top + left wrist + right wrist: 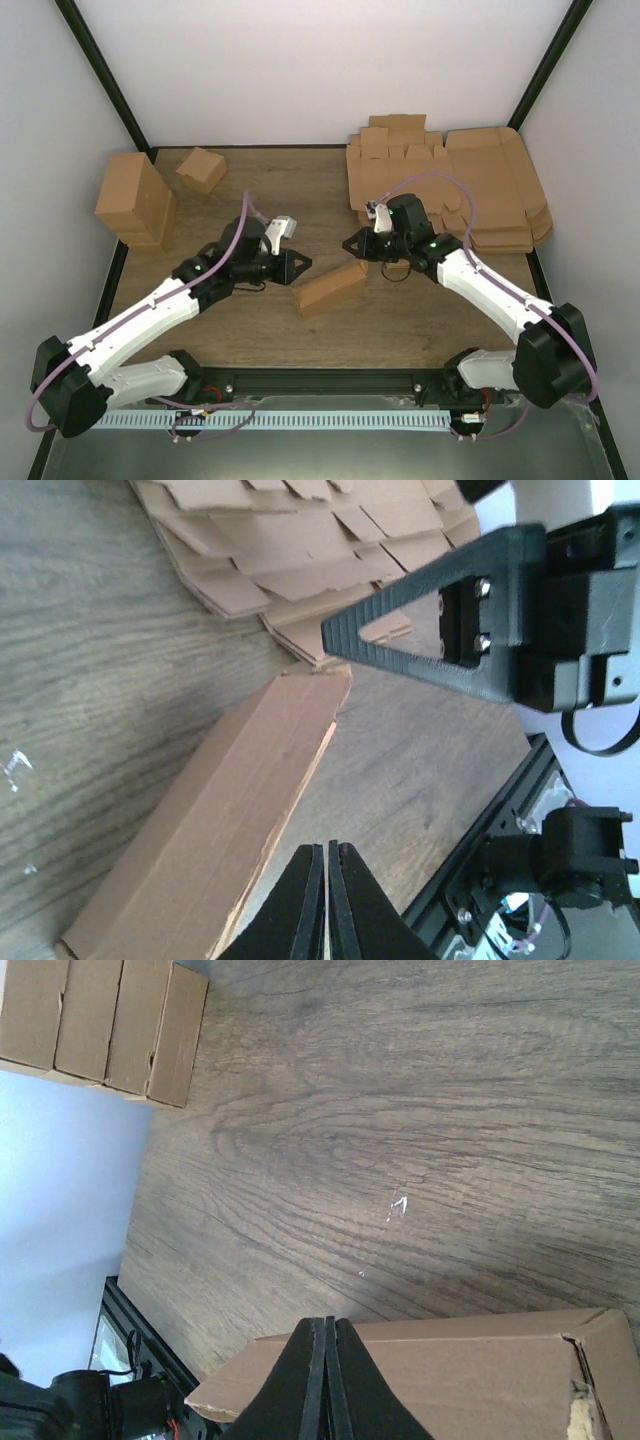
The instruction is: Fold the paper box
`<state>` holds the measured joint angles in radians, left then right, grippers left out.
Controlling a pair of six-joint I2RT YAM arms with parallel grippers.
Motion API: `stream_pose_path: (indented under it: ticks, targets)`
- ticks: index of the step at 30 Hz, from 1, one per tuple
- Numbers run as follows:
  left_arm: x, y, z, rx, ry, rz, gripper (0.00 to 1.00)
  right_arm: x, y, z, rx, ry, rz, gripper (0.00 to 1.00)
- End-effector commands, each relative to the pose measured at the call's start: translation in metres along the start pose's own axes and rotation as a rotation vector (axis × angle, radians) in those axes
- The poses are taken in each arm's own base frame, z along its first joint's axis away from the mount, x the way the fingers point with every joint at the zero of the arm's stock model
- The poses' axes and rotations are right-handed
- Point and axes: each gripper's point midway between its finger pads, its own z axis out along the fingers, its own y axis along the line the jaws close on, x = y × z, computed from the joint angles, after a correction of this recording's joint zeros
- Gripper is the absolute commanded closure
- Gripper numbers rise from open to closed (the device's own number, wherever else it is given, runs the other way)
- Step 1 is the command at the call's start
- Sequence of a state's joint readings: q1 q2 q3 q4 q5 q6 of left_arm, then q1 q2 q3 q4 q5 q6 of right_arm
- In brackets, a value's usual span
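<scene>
The paper box (330, 288) is lying on the table (400, 330) on the near side of both sets of jaws. It is spanning the gap between the left gripper (303, 265) and the right gripper (347, 243). Ahead of the left jaws, beyond the right gripper, a stack of flat cardboard sheets (480, 190) is resting at the far right. Ahead of the right jaws, well apart, a tall cardboard block (135, 200) is standing at the far left. A small folded carton (201, 169) is sitting near the block, behind it.

Matt brown cardboard paper box (330, 288) on wood-grain table (300, 200).
</scene>
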<state>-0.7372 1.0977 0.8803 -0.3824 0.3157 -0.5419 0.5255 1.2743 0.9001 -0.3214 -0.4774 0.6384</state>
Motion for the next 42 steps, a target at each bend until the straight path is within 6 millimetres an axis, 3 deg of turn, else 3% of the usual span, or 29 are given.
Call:
stream_pose_path:
  ticks: [1,18,25,34,38,42]
  targets:
    - [0.008,-0.007,0.006,0.104,-0.011,-0.062,0.96,-0.005,0.004,0.002,-0.022,-0.022,0.01,0.99]
    - [0.054,0.023,0.017,0.18,0.004,-0.183,0.96,0.046,-0.037,0.014,0.002,0.037,0.082,0.99]
    - [0.069,0.025,0.019,0.229,0.013,-0.204,0.96,0.043,-0.037,0.016,0.001,0.026,0.077,0.99]
    - [0.092,0.045,0.026,0.188,0.04,-0.231,0.96,0.041,-0.039,0.02,0.002,0.022,0.071,0.99]
    - [0.086,0.044,0.025,0.182,0.027,-0.219,0.96,0.041,-0.036,0.024,-0.025,0.038,0.067,0.99]
    - [0.066,0.039,0.018,0.172,-0.007,-0.194,0.96,0.03,-0.025,0.025,-0.046,0.035,0.042,0.99]
